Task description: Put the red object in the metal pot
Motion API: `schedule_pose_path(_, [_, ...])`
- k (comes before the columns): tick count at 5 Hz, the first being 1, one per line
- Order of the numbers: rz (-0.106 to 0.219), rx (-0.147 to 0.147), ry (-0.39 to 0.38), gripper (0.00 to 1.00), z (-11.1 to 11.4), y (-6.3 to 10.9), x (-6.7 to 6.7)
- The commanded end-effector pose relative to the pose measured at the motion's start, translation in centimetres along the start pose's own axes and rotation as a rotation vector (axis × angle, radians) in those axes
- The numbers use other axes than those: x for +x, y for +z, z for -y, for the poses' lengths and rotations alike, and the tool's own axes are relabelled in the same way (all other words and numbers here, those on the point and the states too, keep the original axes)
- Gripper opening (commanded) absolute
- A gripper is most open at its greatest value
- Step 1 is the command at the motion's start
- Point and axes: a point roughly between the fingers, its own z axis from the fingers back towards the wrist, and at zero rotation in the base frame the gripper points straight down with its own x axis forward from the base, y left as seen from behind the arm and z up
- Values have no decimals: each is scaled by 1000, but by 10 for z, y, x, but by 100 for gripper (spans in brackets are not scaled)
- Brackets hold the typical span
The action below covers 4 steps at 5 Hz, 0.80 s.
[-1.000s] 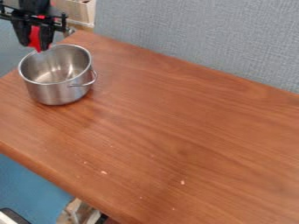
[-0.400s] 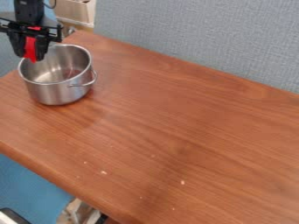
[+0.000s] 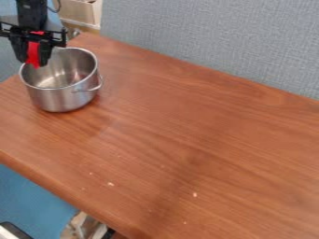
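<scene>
The gripper (image 3: 34, 51) hangs over the far left corner of the wooden tabletop (image 3: 187, 131), pointing almost straight down, its jaws clamped on the red block (image 3: 34, 55), which stands upright between them. The block sits above the left rim of the metal pot (image 3: 60, 79), not yet inside it. The pot rests on the tabletop near that corner, its small handle turned to the right.

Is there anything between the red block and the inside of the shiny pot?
No. In the camera view the gripper holds the red block over the pot's far rim; only air shows between them.
</scene>
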Motion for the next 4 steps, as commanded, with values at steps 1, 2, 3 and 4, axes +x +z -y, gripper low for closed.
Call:
schedule_pose_path(1, [57, 21, 49, 0, -14, 14, 9])
schedule_pose_path(2, [54, 25, 58, 0, -14, 12, 10])
schedule_pose_path(3, [51, 29, 67, 0, -14, 9, 11])
schedule_pose_path(4, [48, 33, 74, 0, -13, 7, 12])
